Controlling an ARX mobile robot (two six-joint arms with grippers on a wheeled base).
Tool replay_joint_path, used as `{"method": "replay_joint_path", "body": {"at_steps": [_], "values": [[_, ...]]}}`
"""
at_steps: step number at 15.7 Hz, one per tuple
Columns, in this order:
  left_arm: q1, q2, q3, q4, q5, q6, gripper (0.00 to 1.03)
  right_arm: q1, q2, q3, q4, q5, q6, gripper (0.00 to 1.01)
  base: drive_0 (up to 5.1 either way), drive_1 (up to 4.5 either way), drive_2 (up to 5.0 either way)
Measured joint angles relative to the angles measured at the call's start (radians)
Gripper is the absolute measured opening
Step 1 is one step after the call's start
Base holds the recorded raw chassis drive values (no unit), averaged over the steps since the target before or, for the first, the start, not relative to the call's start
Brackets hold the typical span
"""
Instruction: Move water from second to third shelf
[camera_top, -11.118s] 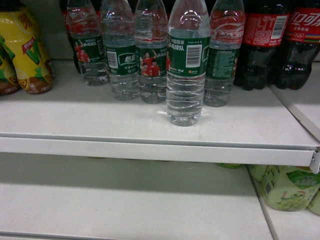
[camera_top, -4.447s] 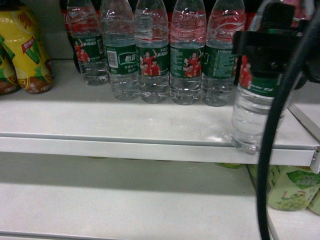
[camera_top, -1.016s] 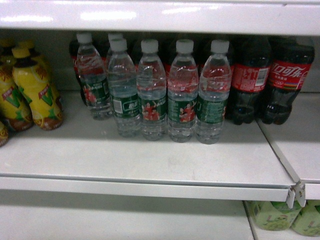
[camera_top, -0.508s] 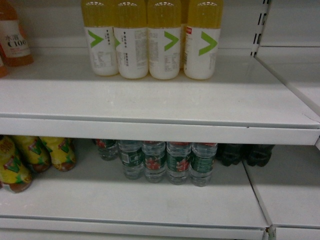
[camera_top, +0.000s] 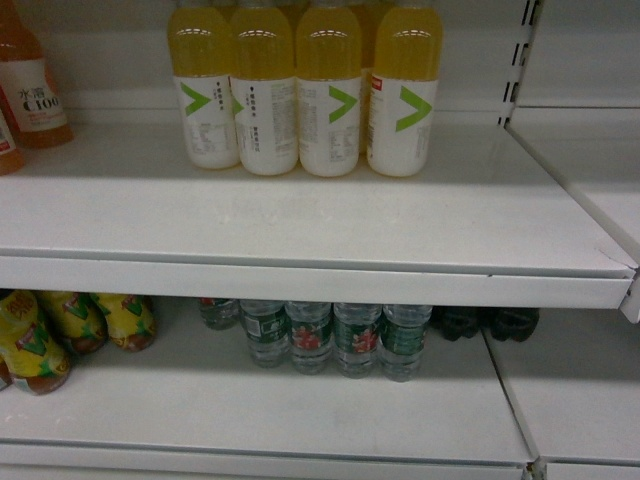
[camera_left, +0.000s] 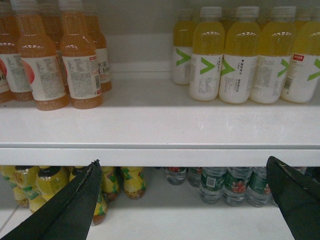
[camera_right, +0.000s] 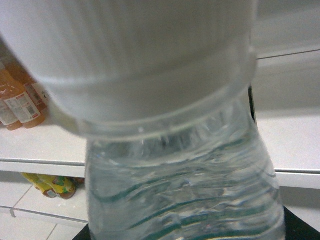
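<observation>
A water bottle (camera_right: 185, 180), clear and ribbed with a white cap (camera_right: 130, 55), fills the right wrist view; my right gripper (camera_right: 187, 231) is shut on its body, with only dark finger edges showing at the bottom corners. Behind it runs a white shelf edge. Several more water bottles (camera_top: 335, 338) with green labels stand in a row on the lower shelf (camera_top: 300, 420), and show as water bottles (camera_left: 235, 184) in the left wrist view too. My left gripper (camera_left: 182, 162) is open and holds nothing, its fingers (camera_left: 75, 205) spread wide before the shelf's front edge. Neither gripper shows in the head view.
The upper shelf (camera_top: 300, 225) carries yellow juice bottles (camera_top: 330, 95) with white labels at the back and orange drink bottles (camera_left: 50, 60) at the left, with bare board in front. Yellow-wrapped bottles (camera_top: 70, 330) and dark cola bottles (camera_top: 485, 322) flank the water row. A slotted upright (camera_top: 520, 50) stands at the right.
The head view has risen from the water shelf to the shelf above, then the scene slid slightly down. Earlier my right gripper took the front water bottle off the row.
</observation>
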Motion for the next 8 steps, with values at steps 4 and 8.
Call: {"method": "replay_joint_path", "body": {"at_steps": [4, 8], "values": [[0.000, 0.000, 0.000, 0.000, 0.001, 0.000, 0.98, -0.006, 0.000, 0.000, -0.003, 0.003, 0.000, 0.45, -4.6, 1.28, 3.5], [0.000, 0.000, 0.000, 0.000, 0.000, 0.000, 0.98, -0.006, 0.000, 0.000, -0.004, 0.003, 0.000, 0.45, -4.7, 1.28, 3.5]]}}
